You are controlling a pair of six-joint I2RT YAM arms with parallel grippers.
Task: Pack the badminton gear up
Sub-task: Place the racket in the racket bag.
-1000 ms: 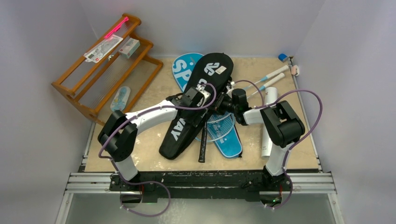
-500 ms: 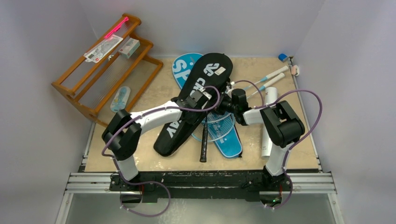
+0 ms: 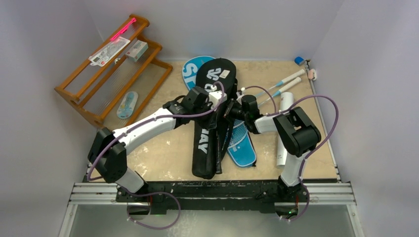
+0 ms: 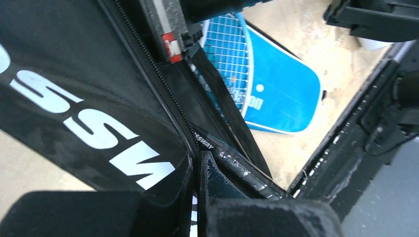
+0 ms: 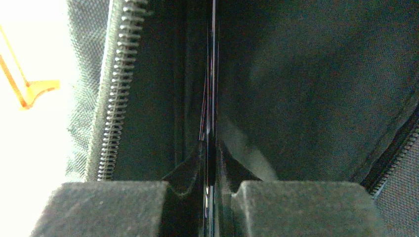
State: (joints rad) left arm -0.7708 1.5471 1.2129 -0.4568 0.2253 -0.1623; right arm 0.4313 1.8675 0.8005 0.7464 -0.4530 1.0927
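Observation:
The black "CROSSWAY" cover (image 3: 202, 148) lies lengthwise toward the near edge, over the blue "SPORT" cover (image 3: 245, 152). My left gripper (image 3: 216, 97) is shut on the black cover's open zipper edge (image 4: 173, 106); its jaws (image 4: 200, 160) pinch the fabric. My right gripper (image 3: 229, 111) reaches into the cover's mouth and is shut (image 5: 211, 153) on a thin glossy edge, seemingly the black racket's frame. The black racket's handle (image 3: 217, 157) sticks out near the cover's lower end. A light-blue racket (image 3: 238, 133) rests on the blue cover. The white tube (image 3: 284, 133) lies at the right.
A wooden rack (image 3: 111, 69) with packaged items and a pink stick (image 3: 122, 28) stands at the back left. A small light-blue pack (image 3: 127, 104) lies on its lowest shelf. Two pale racket handles (image 3: 289, 79) point to the far right corner. The metal rail (image 3: 212, 191) borders the near edge.
My left gripper has shut on the black cover and swung it, so its lower end moved right and it now points toward the near edge. The right gripper has closed slightly in place.

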